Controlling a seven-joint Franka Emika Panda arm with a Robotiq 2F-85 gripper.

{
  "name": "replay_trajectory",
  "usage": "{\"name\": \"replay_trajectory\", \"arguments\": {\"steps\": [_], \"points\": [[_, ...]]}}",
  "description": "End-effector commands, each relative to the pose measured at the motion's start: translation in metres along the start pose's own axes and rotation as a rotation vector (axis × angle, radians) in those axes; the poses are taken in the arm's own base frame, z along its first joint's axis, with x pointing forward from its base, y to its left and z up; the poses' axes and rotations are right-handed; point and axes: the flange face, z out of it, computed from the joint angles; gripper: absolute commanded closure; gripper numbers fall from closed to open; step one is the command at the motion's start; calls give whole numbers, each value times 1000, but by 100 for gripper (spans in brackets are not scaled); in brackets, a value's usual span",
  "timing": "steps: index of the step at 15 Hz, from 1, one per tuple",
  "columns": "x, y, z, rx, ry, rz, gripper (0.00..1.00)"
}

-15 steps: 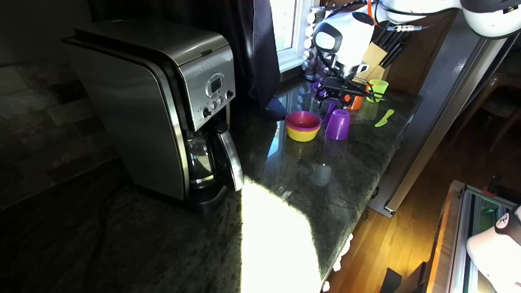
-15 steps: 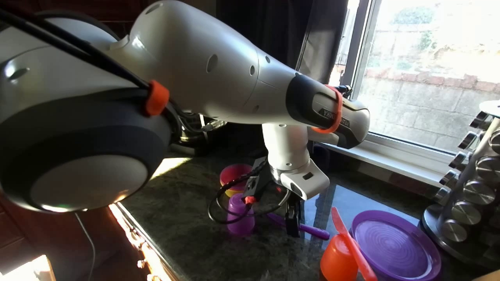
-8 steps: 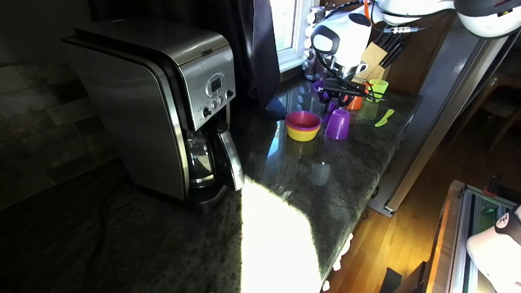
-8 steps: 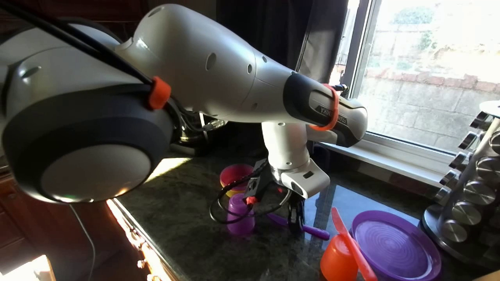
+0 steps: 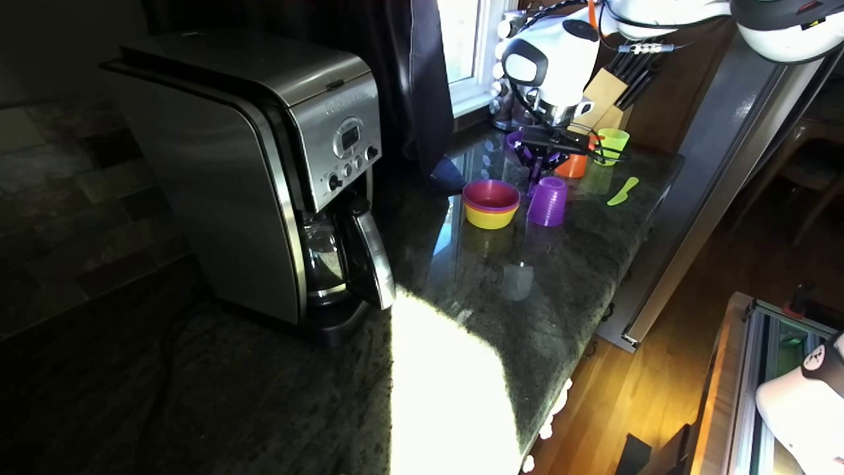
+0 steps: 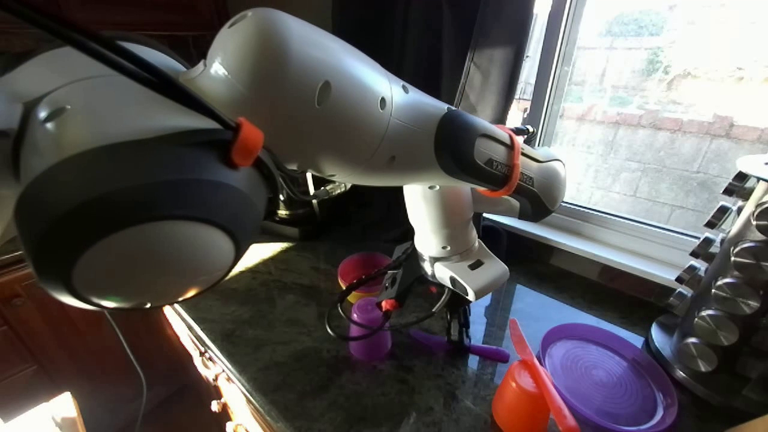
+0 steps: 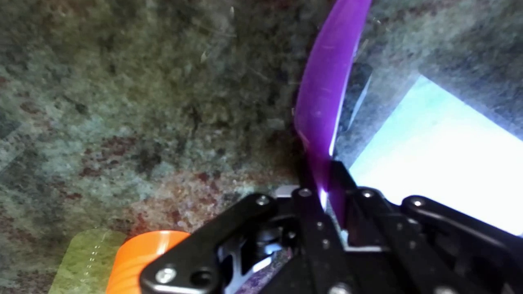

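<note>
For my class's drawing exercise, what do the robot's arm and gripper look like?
The arm is glossy white and rounded, with dark grey sections, orange straps, black cables and "EMIKA" lettering. The gripper is black, with slim jointed links and silvery screws.

Purple knife [image 7: 327, 90], glossy and slightly translucent, clasped near mid-length. In the wrist view, the broad, gently curved blade [image 7: 331, 69] extends from the upper edge, right of centre, to mid-frame. In an exterior view, the knife runs nearly horizontally below centre, blade toward the left, handle [image 6: 489, 352] toward the right.
</note>
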Motion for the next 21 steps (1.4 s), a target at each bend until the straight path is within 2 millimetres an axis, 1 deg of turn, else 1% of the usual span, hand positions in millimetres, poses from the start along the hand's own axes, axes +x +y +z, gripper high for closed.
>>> {"name": "replay_trajectory", "arguments": {"steps": [1, 3, 10, 12, 13, 15, 21], "points": [[0, 0, 3, 11, -13, -12, 96], [-1, 0, -4, 11, -8, -16, 96], [-10, 2, -44, 18, 39, -80, 96], [-12, 3, -53, 16, 68, -90, 96], [-14, 2, -53, 24, 67, -101, 66], [-15, 1, -49, 37, 45, -106, 54], [-16, -1, -27, 5, 23, -152, 8]]}}
